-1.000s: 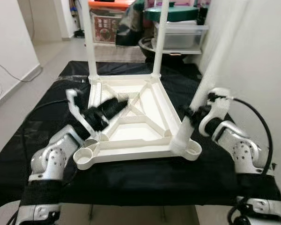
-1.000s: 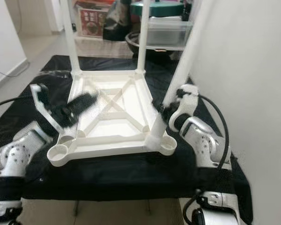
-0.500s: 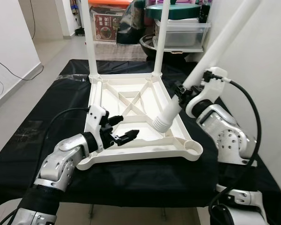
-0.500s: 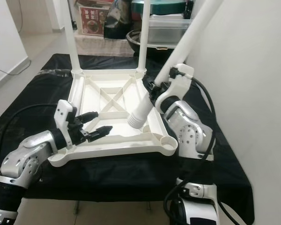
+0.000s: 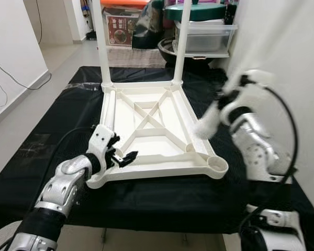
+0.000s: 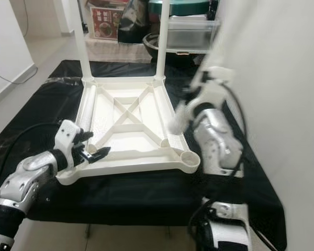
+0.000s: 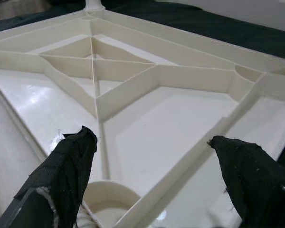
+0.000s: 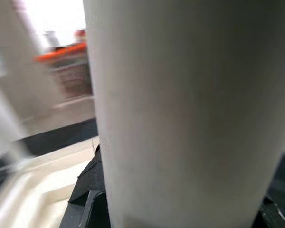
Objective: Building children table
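The upturned white plastic children's tabletop (image 5: pixel 152 130) lies on a black-covered work surface (image 5: pixel 52 125); two white legs (image 5: pixel 99 42) stand in its far corners. My left gripper (image 5: pixel 121 157) sits at its near left corner, fingers (image 7: pixel 69 164) spread wide, empty. My right gripper (image 8: pixel 92 190) clasps a blurred white tubular leg (image 8: pixel 190 109) over the right edge.

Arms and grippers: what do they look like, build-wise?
Both arms are silver metal segments with rounded joints and black bands. The left gripper has a white plastic housing and two long black fingers; a black cable loops along that forearm. The right gripper is motion-blurred: white housing, thick black cable arcing down the arm.
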### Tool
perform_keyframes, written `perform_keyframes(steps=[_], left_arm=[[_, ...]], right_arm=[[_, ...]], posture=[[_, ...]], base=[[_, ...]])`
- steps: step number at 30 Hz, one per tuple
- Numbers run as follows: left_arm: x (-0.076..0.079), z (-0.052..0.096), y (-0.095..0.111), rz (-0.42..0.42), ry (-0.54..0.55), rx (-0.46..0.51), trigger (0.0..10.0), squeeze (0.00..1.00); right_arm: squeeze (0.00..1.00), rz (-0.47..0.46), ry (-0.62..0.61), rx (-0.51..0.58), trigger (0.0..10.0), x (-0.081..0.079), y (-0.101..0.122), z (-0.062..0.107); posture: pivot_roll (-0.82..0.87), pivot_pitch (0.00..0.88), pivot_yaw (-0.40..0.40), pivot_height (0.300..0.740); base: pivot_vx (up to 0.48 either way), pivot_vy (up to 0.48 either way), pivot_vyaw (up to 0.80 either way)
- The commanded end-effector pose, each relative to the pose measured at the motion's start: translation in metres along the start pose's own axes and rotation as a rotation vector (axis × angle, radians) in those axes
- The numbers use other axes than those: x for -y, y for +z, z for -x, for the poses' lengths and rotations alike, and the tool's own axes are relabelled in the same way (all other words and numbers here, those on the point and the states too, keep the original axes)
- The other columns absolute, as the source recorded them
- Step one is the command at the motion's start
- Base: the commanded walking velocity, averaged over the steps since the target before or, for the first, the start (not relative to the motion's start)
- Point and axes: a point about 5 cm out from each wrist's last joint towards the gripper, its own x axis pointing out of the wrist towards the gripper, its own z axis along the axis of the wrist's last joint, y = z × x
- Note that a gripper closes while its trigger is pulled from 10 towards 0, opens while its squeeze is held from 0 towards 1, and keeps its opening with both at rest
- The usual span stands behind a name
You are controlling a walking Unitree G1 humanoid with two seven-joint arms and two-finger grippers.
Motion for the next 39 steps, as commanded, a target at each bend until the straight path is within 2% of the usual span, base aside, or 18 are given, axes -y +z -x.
perform_keyframes(steps=[1,6,8,9,12,13,24,31,32,34,35,37,38,39], left_arm=[[0.002,0.000,-0.001,-0.019,0.022,0.004,10.0,0.00],[0.005,0.001,-0.018,-0.035,0.034,-0.054,10.0,0.00],[0.005,0.001,-0.018,-0.035,0.034,-0.054,10.0,0.00],[0.007,0.001,-0.020,-0.041,0.019,-0.057,10.0,0.00],[0.007,0.000,-0.020,-0.042,0.022,-0.054,10.0,0.00],[0.006,-0.002,-0.019,-0.044,0.031,-0.049,10.0,0.00],[0.006,0.001,-0.019,-0.046,0.039,-0.041,10.0,0.00],[0.005,0.002,-0.020,-0.047,0.044,-0.040,10.0,0.00],[0.005,0.002,-0.019,-0.051,0.045,-0.036,10.0,0.00],[0.005,0.002,-0.019,-0.051,0.045,-0.036,10.0,0.00],[0.005,0.001,-0.018,-0.052,0.046,-0.034,10.0,0.00],[0.005,0.001,-0.018,-0.052,0.046,-0.034,10.0,0.00],[0.005,0.002,-0.017,-0.052,0.048,-0.029,10.0,0.00],[0.005,0.002,-0.017,-0.052,0.048,-0.029,10.0,0.00]], right_arm=[[0.00,-0.017,-0.066,0.027,0.0,0.014,0.008,-0.003],[0.00,0.013,-0.084,0.036,0.0,0.026,0.008,-0.002],[0.00,0.013,-0.084,0.036,0.0,0.026,0.008,-0.002],[0.00,0.016,-0.082,0.023,0.0,0.027,0.001,0.000],[0.00,0.016,-0.083,0.019,0.0,0.026,-0.002,0.000],[0.00,0.014,-0.084,0.002,0.0,0.024,-0.011,0.000],[0.00,0.025,-0.091,-0.014,0.0,0.026,-0.018,-0.002],[0.00,0.129,-0.111,0.026,0.0,0.031,-0.020,-0.003],[0.00,0.215,-0.113,0.056,0.0,0.033,-0.023,-0.002],[0.00,0.215,-0.113,0.056,0.0,0.033,-0.023,-0.002],[0.00,0.262,-0.108,0.071,0.0,0.033,-0.024,-0.002],[0.00,0.262,-0.108,0.071,0.0,0.033,-0.024,-0.002],[0.00,0.325,-0.085,0.086,0.0,0.031,-0.029,-0.001],[0.00,0.325,-0.085,0.086,0.0,0.031,-0.029,-0.001]], posture=[[0.08,0.000,-0.056,0.740],[0.07,0.000,-0.048,0.740],[0.07,0.000,-0.048,0.740],[0.07,0.000,-0.047,0.740],[0.07,0.000,-0.047,0.740],[0.07,0.000,-0.046,0.740],[0.08,0.000,-0.054,0.740],[0.09,0.000,-0.054,0.740],[0.09,0.000,-0.055,0.740],[0.09,0.000,-0.055,0.740],[0.09,0.000,-0.055,0.740],[0.09,0.000,-0.055,0.740],[0.09,0.000,-0.055,0.740],[0.09,0.000,-0.055,0.740]], base=[[0.000,0.000,0.00],[0.000,0.000,0.00],[0.000,0.000,0.00],[0.000,0.000,0.00],[0.000,0.000,0.00],[0.000,0.000,0.00],[0.000,0.000,0.00],[0.000,0.000,0.00],[0.000,0.000,0.00],[0.000,0.000,0.00],[0.000,0.000,0.00],[0.000,0.000,0.00],[0.000,0.000,0.00],[0.000,0.000,0.00]])
